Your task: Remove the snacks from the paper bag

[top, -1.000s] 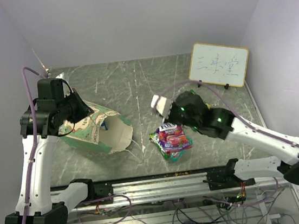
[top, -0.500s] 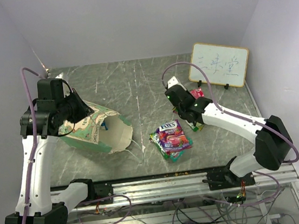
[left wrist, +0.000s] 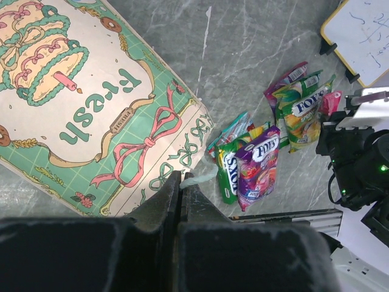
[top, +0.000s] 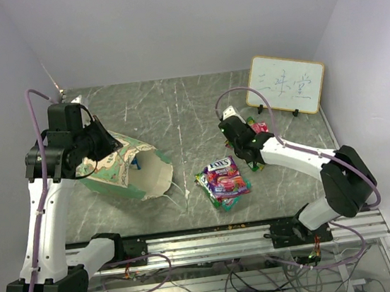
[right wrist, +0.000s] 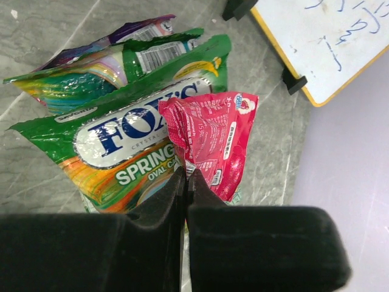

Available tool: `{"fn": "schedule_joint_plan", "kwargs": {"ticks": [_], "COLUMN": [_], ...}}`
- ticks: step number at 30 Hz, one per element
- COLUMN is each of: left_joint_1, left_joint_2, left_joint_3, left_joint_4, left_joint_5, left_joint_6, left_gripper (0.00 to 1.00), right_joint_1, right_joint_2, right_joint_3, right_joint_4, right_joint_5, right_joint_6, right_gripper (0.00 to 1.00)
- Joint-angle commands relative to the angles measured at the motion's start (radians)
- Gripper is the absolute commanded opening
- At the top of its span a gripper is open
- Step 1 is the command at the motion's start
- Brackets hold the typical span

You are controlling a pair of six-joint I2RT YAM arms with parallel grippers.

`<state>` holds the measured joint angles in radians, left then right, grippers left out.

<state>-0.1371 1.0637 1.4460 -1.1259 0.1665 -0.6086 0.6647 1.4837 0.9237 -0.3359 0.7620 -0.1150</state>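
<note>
Paper bag (top: 133,173), mint-green w/ cream inside, on its side at L of the grey marbled table (top: 176,105); mouth gaping toward the middle, thin white string trailing beside it; printed face w/ cake drawing, pink ribbon bows and the word "Fresh" turned up to the L wrist cam. Left gripper (left wrist: 182,182) pinched tight on the bag's string handle, no gap betw. fingers.

Snacks (left wrist: 231,173) out on the table in two glossy heaps; purple-blue packet (top: 225,176) marked FOX'S atop a green one at front-centre, just clear of the bag's mouth; second heap further R, near the whiteboard (top: 285,83), w/ green-yellow packet (right wrist: 115,146) lettered FOX'S SPRING over a couple more, one purple-edged.

Right gripper (right wrist: 185,179) closed on the lower edge of a small pink packet (right wrist: 213,137), crinkled, white print, lying across the green-yellow one; fingers pressed together, nothing else in the grip. Deep inside of bag not visible from any cam.
</note>
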Motion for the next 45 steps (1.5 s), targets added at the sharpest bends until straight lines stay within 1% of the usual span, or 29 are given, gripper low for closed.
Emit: {"fn": "schedule_joint_plan", "kwargs": {"ticks": [1,2,4,5,6,8,11,13,14,17,18,19,21,22,23,24,26,28,30,32,34,36,38,41,45], "left_joint_1": [0.004,0.004,0.004,0.004,0.004,0.004,0.004,0.004,0.004,0.004,0.005,0.005,0.004,0.005,0.005,0.005,0.005,0.005,0.005,0.005,0.005,0.005,0.005,0.005,0.005], "left_joint_2": [-0.011,-0.011,-0.010,-0.009,-0.008,-0.005,0.007,0.014,0.015,0.015,0.016,0.015,0.016,0.017,0.018,0.016,0.015,0.017,0.017,0.014,0.008,0.004,0.000,-0.002,0.003], "left_joint_3": [-0.005,-0.005,-0.008,-0.008,-0.008,-0.002,0.014,0.019,0.022,0.027,0.027,0.025,0.025,0.026,0.028,0.028,0.029,0.033,0.033,0.029,0.021,0.013,0.005,-0.004,-0.006], "left_joint_4": [0.026,0.025,0.022,0.020,0.019,0.013,0.003,0.001,0.002,0.003,0.003,0.001,-0.004,-0.007,-0.009,-0.011,-0.013,-0.019,-0.024,-0.025,-0.024,-0.023,-0.024,-0.031,-0.047], "left_joint_5": [0.027,0.027,0.025,0.025,0.024,0.018,0.011,0.016,0.018,0.018,0.022,0.025,0.030,0.028,0.028,0.026,0.025,0.026,0.027,0.031,0.034,0.039,0.043,0.054,0.070], "left_joint_6": [-0.003,-0.001,0.004,0.006,0.010,0.020,0.040,0.054,0.061,0.083,0.092,0.100,0.114,0.118,0.122,0.125,0.130,0.134,0.139,0.145,0.147,0.150,0.151,0.153,0.152], "left_gripper": [0.07,0.07,0.07,0.07,0.07,0.07,0.07,0.07,0.07,0.07,0.07,0.07,0.07,0.07,0.07,0.07,0.07,0.07,0.07,0.07,0.07,0.07,0.07,0.07,0.07], "right_joint_1": [-0.006,-0.007,-0.007,-0.007,-0.006,-0.006,-0.004,-0.005,-0.003,0.022,0.048,0.090,0.187,0.226,0.248,0.260,0.286,0.326,0.362,0.382,0.385,0.393,0.406,0.419,0.418], "right_joint_2": [0.003,0.002,-0.006,-0.012,-0.019,-0.044,-0.113,-0.165,-0.189,-0.263,-0.283,-0.297,-0.299,-0.278,-0.240,-0.186,-0.078,-0.003,0.044,0.099,0.161,0.199,0.224,0.292,0.365], "right_joint_3": [-0.016,-0.016,-0.016,-0.014,-0.009,0.019,0.071,0.071,0.071,0.010,-0.014,-0.041,-0.092,-0.099,-0.084,-0.049,0.052,0.098,0.085,0.094,0.140,0.133,0.098,0.112,0.153], "right_joint_4": [0.049,0.047,0.043,0.034,0.021,-0.039,-0.091,-0.073,-0.051,0.070,0.107,0.151,0.272,0.321,0.355,0.370,0.368,0.413,0.494,0.534,0.577,0.654,0.734,0.774,0.863], "right_joint_5": [-0.042,-0.056,-0.078,-0.087,-0.097,-0.116,-0.179,-0.309,-0.391,-0.725,-0.849,-0.934,-1.009,-1.040,-1.073,-1.104,-1.157,-1.162,-1.173,-1.179,-1.176,-1.174,-1.166,-1.102,-1.061], "right_joint_6": [0.031,0.035,0.041,0.043,0.043,0.044,0.021,-0.042,-0.092,-0.259,-0.354,-0.459,-0.651,-0.700,-0.714,-0.695,-0.633,-0.612,-0.657,-0.677,-0.623,-0.589,-0.633,-0.737,-0.704], "right_gripper": [0.00,0.00,0.07,0.13,0.21,0.42,0.59,0.68,0.69,0.71,0.71,0.71,0.73,0.74,0.74,0.74,0.69,0.67,0.67,0.68,0.66,0.64,0.64,0.64,0.60]}}
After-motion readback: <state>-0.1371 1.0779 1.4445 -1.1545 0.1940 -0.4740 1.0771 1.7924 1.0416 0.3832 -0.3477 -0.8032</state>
